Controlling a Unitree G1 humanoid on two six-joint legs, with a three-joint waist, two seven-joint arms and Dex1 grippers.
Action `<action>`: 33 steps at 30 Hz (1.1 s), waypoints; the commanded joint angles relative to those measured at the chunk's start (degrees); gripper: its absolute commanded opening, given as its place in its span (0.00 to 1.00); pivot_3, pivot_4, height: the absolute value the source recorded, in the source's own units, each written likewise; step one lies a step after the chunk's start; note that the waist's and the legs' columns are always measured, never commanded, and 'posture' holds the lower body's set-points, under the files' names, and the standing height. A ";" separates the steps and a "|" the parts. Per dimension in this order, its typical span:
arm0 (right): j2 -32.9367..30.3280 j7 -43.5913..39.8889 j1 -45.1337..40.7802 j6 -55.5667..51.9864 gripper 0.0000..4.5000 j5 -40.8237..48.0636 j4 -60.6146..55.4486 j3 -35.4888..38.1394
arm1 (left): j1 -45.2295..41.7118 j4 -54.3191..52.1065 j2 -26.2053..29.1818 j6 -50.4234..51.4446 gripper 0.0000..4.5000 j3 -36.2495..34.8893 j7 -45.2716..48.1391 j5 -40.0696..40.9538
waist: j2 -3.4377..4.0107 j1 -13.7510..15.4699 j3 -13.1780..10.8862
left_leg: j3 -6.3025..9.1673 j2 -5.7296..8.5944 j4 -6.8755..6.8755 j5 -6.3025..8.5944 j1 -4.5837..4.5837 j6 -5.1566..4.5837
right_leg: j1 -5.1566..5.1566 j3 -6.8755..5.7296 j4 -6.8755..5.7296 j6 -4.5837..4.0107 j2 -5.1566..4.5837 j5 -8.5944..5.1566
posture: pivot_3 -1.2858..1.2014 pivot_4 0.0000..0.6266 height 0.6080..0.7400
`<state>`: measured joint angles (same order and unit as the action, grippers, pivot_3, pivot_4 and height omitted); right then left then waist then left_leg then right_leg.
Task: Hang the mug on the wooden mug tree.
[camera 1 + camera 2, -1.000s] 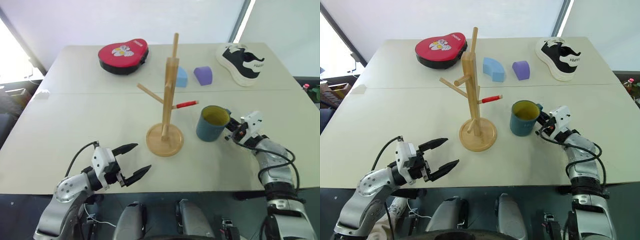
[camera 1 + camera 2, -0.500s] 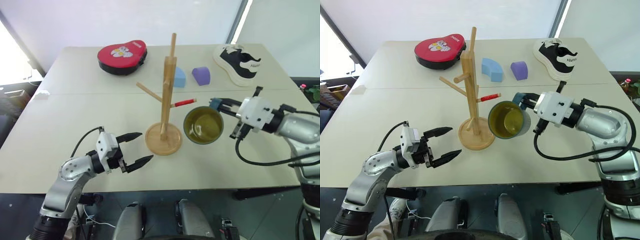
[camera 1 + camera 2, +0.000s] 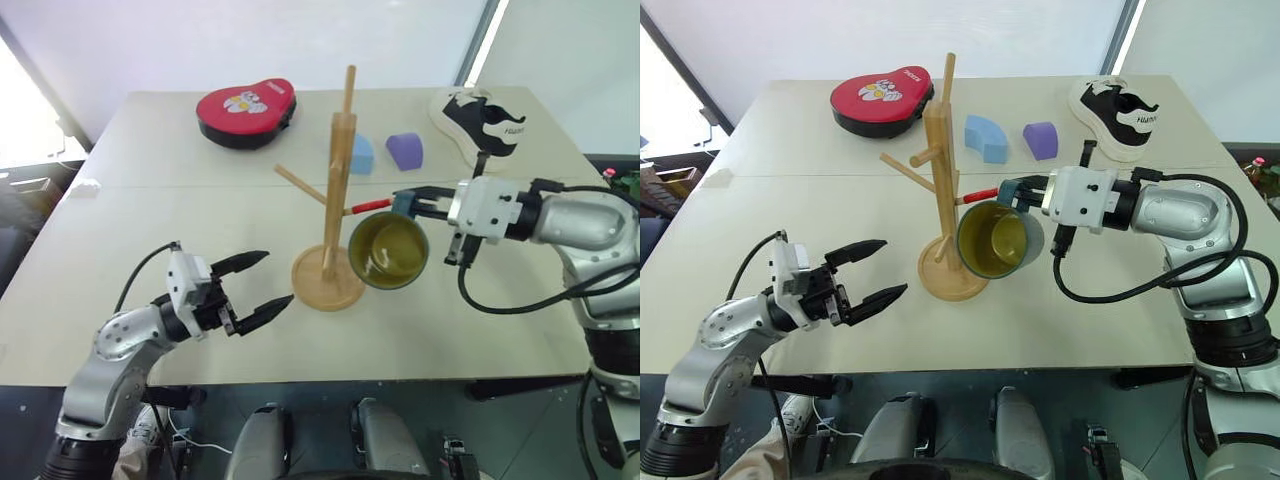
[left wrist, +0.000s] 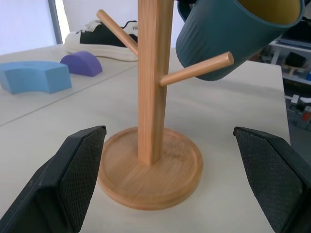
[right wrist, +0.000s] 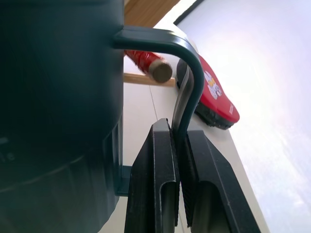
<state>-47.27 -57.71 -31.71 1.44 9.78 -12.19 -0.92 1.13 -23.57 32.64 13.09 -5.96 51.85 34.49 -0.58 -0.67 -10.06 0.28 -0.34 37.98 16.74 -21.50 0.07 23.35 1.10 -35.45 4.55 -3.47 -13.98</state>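
The right end effector (image 3: pixel 1025 190) is holding the mug (image 3: pixel 1000 240) aloft above the pale surface (image 3: pixel 840 215), its two black fingers (image 5: pixel 160 179) pinching together on the thin loop of the mug's handle (image 5: pixel 187 73). The teal-blue mug is tipping on its side, its yellow-green inside facing the head camera, and it is hanging just beside the wooden mug tree (image 3: pixel 945 190), above the rim of the tree's round base (image 3: pixel 953 275). In the right wrist view, the red-tipped peg (image 5: pixel 150 65) is pointing at the opening of the handle loop; whether the peg's end is reaching inside the loop cannot be told. The left end effector (image 3: pixel 873 270) is hovering over the near part of the surface to the left of the tree, its fingers standing wide apart and gripping nothing; the left wrist view is looking between them at the tree's post and base, with the mug above a plain wooden peg (image 4: pixel 194 70). Along the far side of the surface are lying a red padded case (image 3: pixel 883 98), a curved blue block (image 3: pixel 986 137), a small purple block (image 3: pixel 1042 140) and a black-and-white shoe (image 3: pixel 1120 105), all well apart from the mug.
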 commanded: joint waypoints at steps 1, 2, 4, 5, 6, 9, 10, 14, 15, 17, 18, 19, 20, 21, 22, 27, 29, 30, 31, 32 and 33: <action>0.21 -0.74 -2.36 1.19 0.01 0.43 0.74 0.09 | -1.28 -3.72 1.28 1.58 1.00 -2.10 0.05 3.17 | 0.00 -0.01 0.00 | 0.00 0.00 0.00 0.00 0.00 0.00 | 0.00 0.00 0.00 0.00 0.00 0.00 | 0.52 0.24 0.96; 0.39 -1.02 -2.71 1.37 0.01 0.37 1.39 -0.31 | -1.55 -4.41 1.65 2.34 1.00 -2.48 -0.22 4.12 | 0.00 -0.01 0.00 | 0.00 0.00 0.00 0.00 0.00 0.00 | 0.00 0.00 0.00 0.00 0.00 0.00 | 0.52 0.24 0.96; 0.70 -1.60 -3.49 2.18 0.01 0.01 2.80 -1.11 | -2.06 -5.64 2.06 3.67 1.00 -3.09 -0.91 5.55 | 0.00 0.02 0.00 | 0.00 0.01 0.00 0.00 -0.01 0.00 | -0.01 0.00 0.01 0.00 -0.02 0.00 | 0.52 0.24 0.96; 0.97 -1.87 -4.09 2.69 0.01 -0.31 3.63 -1.59 | -2.28 -6.29 2.18 4.21 1.00 -3.40 -1.27 6.13 | -0.01 0.00 0.00 | 0.00 0.02 0.00 0.00 -0.01 0.00 | -0.01 0.00 0.00 0.00 -0.04 0.00 | 0.52 0.24 0.96; 1.36 -2.00 -4.80 2.95 0.01 -0.56 4.40 -2.05 | -2.38 -6.86 2.28 4.68 1.00 -3.63 -1.54 6.56 | 0.00 -0.01 -0.01 | -0.01 0.02 0.00 0.00 -0.01 0.00 | 0.00 0.00 0.01 0.00 -0.03 0.00 | 0.52 0.24 0.96; 1.97 -2.30 -6.32 3.42 0.01 -1.26 6.24 -3.12 | -2.45 -8.00 2.54 5.59 1.00 -3.76 -2.25 7.22 | 0.01 -0.02 -0.01 | -0.01 0.02 0.00 0.00 -0.01 0.00 | 0.00 0.00 0.00 0.00 -0.03 0.00 | 0.52 0.24 0.96; 2.07 -2.44 -6.65 3.31 0.01 -1.38 6.68 -3.33 | -2.39 -8.25 2.58 5.78 1.00 -3.76 -2.40 7.31 | 0.01 -0.03 -0.01 | -0.01 0.02 0.00 0.00 -0.01 0.00 | 0.00 0.00 0.00 0.00 -0.03 0.00 | 0.52 0.24 0.96; 2.06 -2.72 -7.33 2.29 0.01 -1.58 7.31 -3.65 | -1.97 -8.98 2.50 6.08 1.00 -3.54 -2.79 7.26 | 0.01 -0.02 -0.01 | -0.01 0.02 0.00 0.00 -0.01 0.00 | 0.00 0.00 0.01 0.00 -0.03 0.00 | 0.52 0.24 0.96; 2.05 -3.36 -7.40 1.74 0.01 -0.84 7.28 -3.70 | -1.87 -9.10 2.43 6.11 1.00 -3.48 -2.85 7.17 | 0.01 -0.01 -0.01 | -0.01 0.03 0.00 0.00 -0.01 0.00 | 0.00 0.00 0.01 0.00 -0.03 0.00 | 0.52 0.24 0.96; 2.10 -4.15 -7.54 0.80 0.07 0.11 7.20 -3.70 | -1.74 -9.24 2.35 6.13 1.00 -3.45 -2.91 7.13 | 0.01 0.01 -0.01 | -0.01 0.03 0.00 0.00 -0.01 0.00 | -0.01 0.00 0.01 0.00 -0.04 0.00 | 0.52 0.24 0.96; 2.12 -4.30 -7.62 0.73 0.15 0.18 7.18 -3.67 | -1.70 -9.29 2.31 6.11 1.00 -3.42 -2.95 7.12 | 0.01 0.02 -0.01 | -0.01 0.04 0.00 0.00 -0.01 0.00 | -0.01 0.01 0.01 0.00 -0.04 0.00 | 0.52 0.24 0.96; 2.16 -4.31 -7.69 0.85 0.22 0.06 7.10 -3.67 | -1.61 -9.33 2.30 6.08 1.00 -3.43 -2.95 7.14 | 0.01 0.00 -0.01 | -0.01 0.04 0.00 0.00 -0.01 0.00 | -0.01 0.00 0.01 0.00 -0.04 0.00 | 0.52 0.24 0.96; 2.19 -4.26 -7.80 1.23 0.33 -0.14 7.08 -3.63 | -1.56 -9.36 2.29 6.06 1.00 -3.39 -2.98 7.13 | 0.01 0.00 -0.01 | -0.01 0.04 0.00 0.00 -0.01 0.00 | -0.01 0.00 0.01 -0.01 -0.04 0.00 | 0.52 0.24 0.96; 2.24 -4.11 -7.94 1.71 0.46 -0.41 7.07 -3.59 | -1.52 -9.35 2.30 6.02 1.00 -3.36 -2.97 7.13 | 0.01 -0.01 -0.01 | -0.01 0.04 0.00 0.00 -0.01 0.00 | -0.01 0.00 0.01 -0.01 -0.05 0.00 | 0.52 0.24 0.96; 2.29 -3.79 -8.08 2.34 0.55 -0.81 7.07 -3.50 | -1.51 -9.29 2.30 5.99 1.00 -3.30 -2.95 7.11 | 0.01 -0.01 -0.01 | -0.01 0.04 0.00 0.00 -0.01 0.00 | -0.01 0.00 0.01 -0.01 -0.05 0.00 | 0.52 0.24 0.96; 0.46 -3.19 -7.75 2.98 0.65 -1.47 6.62 -1.66 | -2.12 -7.99 1.87 5.59 1.00 -2.47 -2.67 6.44 | 0.01 0.01 -0.01 | -0.01 0.04 0.00 0.00 -0.01 0.00 | 0.00 0.00 0.01 -0.01 -0.05 0.00 | 0.52 0.24 0.96; -1.12 -2.38 -6.03 1.24 0.65 -0.51 5.61 1.05 | -2.55 -6.04 1.27 5.09 1.00 -1.92 -2.76 5.38 | 0.01 0.18 -0.01 | -0.01 0.04 0.00 0.00 -0.02 0.00 | 0.00 0.00 0.02 -0.01 -0.05 0.00 | 0.52 0.24 0.96; -2.09 -1.69 -4.15 -0.31 0.65 0.40 4.95 3.32 | -2.86 -4.26 0.47 4.74 1.00 -1.94 -3.68 4.56 | 0.01 0.36 -0.01 | -0.01 0.05 0.00 0.00 -0.02 0.00 | -0.01 -0.01 0.03 -0.01 -0.06 0.00 | 0.52 0.24 0.96; -2.74 -1.07 -2.29 -1.82 0.65 1.30 4.36 5.36 | -3.12 -2.64 -0.25 4.62 1.00 -2.11 -4.73 3.85 | 0.01 0.70 -0.01 | 0.00 0.07 0.00 0.00 -0.02 0.00 | -0.03 -0.01 0.05 -0.01 -0.08 0.00 | 0.52 0.24 0.96; -3.19 -0.59 -1.00 -2.89 0.65 1.95 3.83 6.64 | -3.31 -1.60 -0.79 4.56 1.00 -2.28 -5.39 3.33 | 0.00 0.81 -0.02 | 0.01 0.09 0.00 0.00 -0.02 0.00 | -0.04 -0.02 0.06 -0.01 -0.10 0.00 | 0.52 0.24 0.96; -3.23 0.03 0.25 -4.11 0.65 2.79 3.36 7.91 | -3.42 -0.66 -1.19 4.54 1.00 -2.43 -6.04 2.75 | 0.00 0.91 -0.02 | 0.00 0.09 0.00 0.00 -0.02 0.00 | -0.05 -0.01 0.09 -0.01 -0.10 0.00 | 0.52 0.24 0.96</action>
<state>-49.96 -59.11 -31.82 -1.15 10.41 -6.28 3.65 -1.71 -24.38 31.87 18.61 -7.65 46.86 37.90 -0.58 0.25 -10.08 0.27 -0.24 37.98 16.74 -21.53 0.07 23.31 1.11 -35.35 4.55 -3.57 -13.98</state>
